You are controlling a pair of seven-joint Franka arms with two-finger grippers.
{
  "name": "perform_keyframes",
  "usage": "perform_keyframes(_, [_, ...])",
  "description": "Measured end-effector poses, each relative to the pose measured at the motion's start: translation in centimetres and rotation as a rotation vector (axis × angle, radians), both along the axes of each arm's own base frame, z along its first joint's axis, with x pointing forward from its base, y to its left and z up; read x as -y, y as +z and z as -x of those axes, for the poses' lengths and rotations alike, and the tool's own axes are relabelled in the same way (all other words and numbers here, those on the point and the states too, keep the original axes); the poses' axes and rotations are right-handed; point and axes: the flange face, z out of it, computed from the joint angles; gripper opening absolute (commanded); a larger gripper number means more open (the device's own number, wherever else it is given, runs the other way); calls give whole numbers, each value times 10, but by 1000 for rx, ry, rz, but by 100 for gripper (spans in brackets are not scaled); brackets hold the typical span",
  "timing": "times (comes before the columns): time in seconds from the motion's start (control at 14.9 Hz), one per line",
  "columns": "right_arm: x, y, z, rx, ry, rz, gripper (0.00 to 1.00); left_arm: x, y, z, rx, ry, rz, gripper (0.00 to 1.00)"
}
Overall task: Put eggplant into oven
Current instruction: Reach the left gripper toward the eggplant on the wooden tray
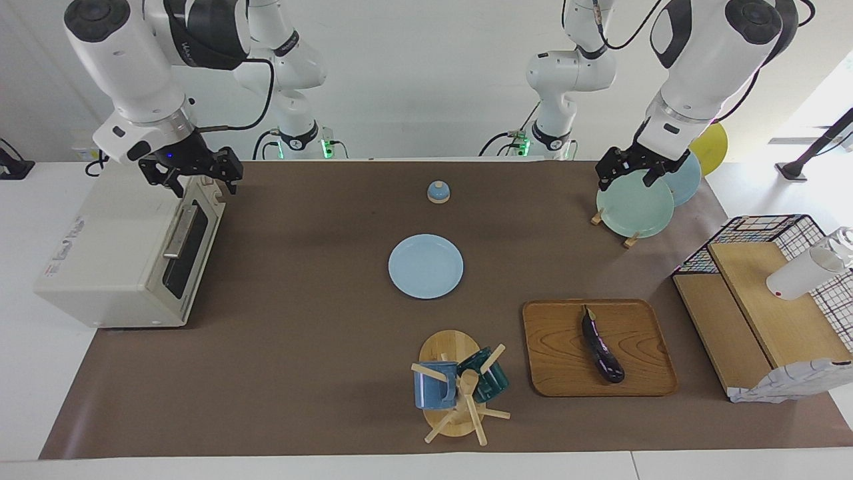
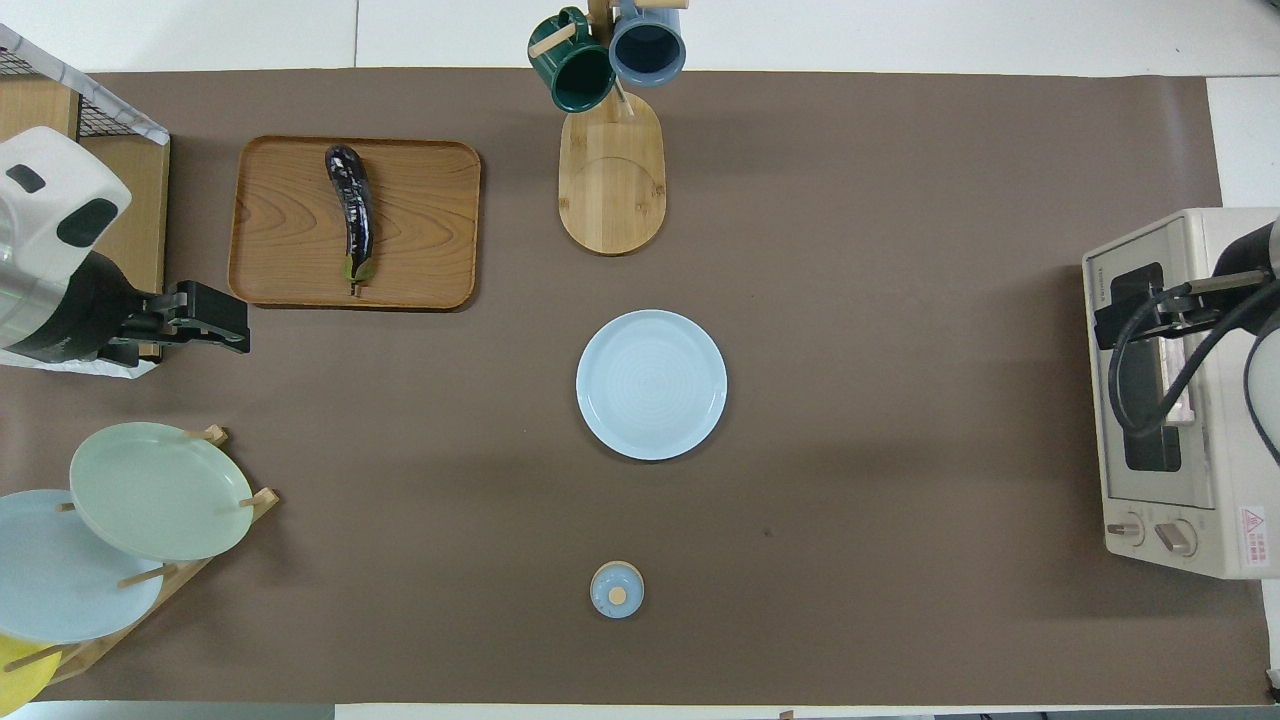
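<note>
The dark purple eggplant [image 1: 603, 347] lies on a wooden tray [image 1: 553, 360] toward the left arm's end of the table, farther from the robots than the blue plate; it also shows in the overhead view [image 2: 352, 215]. The cream-white oven [image 1: 113, 253] stands at the right arm's end, its glass door shut; it also shows in the overhead view [image 2: 1200, 250]. My right gripper [image 1: 203, 181] hangs open and empty over the top edge of the oven's door, seen too in the overhead view [image 2: 1130, 320]. My left gripper [image 1: 626, 177] hangs open and empty between the plate rack [image 1: 636, 203] and the tray, apart from the eggplant.
A light blue plate [image 1: 426, 266] lies mid-table. A small blue bell [image 1: 438, 192] sits nearer the robots. A mug tree [image 1: 460, 387] with a blue and a green mug stands beside the tray. A wire basket with wooden boards [image 1: 766, 300] stands at the left arm's end.
</note>
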Motion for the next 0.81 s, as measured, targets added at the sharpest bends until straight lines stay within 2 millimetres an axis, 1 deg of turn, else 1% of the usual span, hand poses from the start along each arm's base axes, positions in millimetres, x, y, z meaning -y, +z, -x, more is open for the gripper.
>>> perform_keyframes(0.34, [0, 0, 0, 0, 0, 0, 100, 0, 1, 0, 2, 1, 3, 100])
perform_keyframes(0.47, [0, 0, 0, 0, 0, 0, 100, 1, 2, -1, 11, 7, 31, 100])
perform_keyframes(0.67, [0, 0, 0, 0, 0, 0, 100, 2, 8, -10, 91, 17, 55, 100])
perform_keyframes(0.81, [0, 0, 0, 0, 0, 0, 100, 2, 5, -16, 113, 19, 60, 100])
